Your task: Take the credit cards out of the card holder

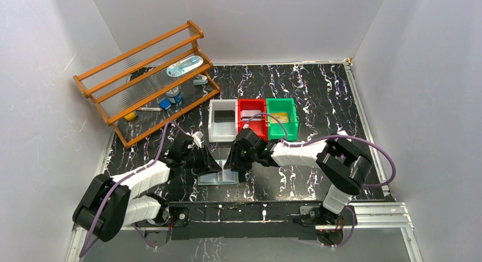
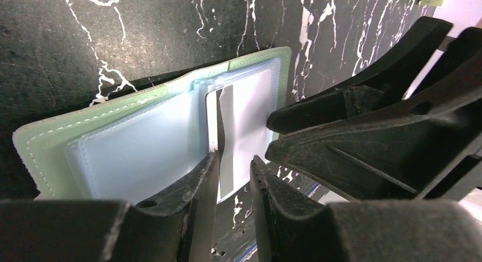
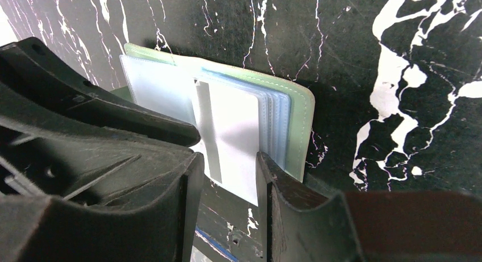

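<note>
Card holder (image 2: pixel 131 154) lies spread on the tabletop (image 1: pixel 318 97), one credit card (image 3: pixel 233 131) partly drawn out. Left claw (image 2: pixel 233 165) is parted; whether the right claw (image 3: pixel 228 159) grips cannot be told. The card is best pulled straight.

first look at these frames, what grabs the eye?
The left tool and right tool meet nose to nose over the open card holder at the near edge of the table. A pale card with a dark stripe pokes out of its clear pockets. Behind sit white, red and green bins, with a wooden rack at back left.
</note>
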You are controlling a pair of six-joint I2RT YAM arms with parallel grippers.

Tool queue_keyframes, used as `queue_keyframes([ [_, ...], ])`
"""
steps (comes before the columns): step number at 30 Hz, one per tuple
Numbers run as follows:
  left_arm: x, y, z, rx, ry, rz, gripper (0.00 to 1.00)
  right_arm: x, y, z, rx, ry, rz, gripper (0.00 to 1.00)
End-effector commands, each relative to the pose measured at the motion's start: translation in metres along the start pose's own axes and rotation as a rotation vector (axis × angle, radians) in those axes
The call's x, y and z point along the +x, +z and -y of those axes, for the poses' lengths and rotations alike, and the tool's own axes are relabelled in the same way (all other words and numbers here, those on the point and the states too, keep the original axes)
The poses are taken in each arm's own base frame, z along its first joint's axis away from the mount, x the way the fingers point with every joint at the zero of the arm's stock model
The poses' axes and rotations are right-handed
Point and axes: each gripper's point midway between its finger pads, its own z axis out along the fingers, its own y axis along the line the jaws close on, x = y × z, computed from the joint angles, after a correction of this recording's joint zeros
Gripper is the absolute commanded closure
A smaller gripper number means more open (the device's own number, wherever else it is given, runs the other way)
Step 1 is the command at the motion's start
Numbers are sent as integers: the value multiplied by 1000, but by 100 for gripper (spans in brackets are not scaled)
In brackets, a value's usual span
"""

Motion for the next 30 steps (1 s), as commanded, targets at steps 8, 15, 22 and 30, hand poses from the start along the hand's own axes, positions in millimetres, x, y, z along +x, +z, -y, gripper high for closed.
queue_keyframes([
  [8,9,5,-11,-21,-48,-19,76,21,10,52,183,-2,-59,52],
  [15,-1,-6,-17,-91,-20,48,69,22,10,53,185,0,-61,52],
  [22,6,0,-17,-56,-27,16,70,22,10,52,177,2,-62,52],
  [30,5,-1,-25,-115,-30,16,72,22,10,51,178,1,-62,52],
])
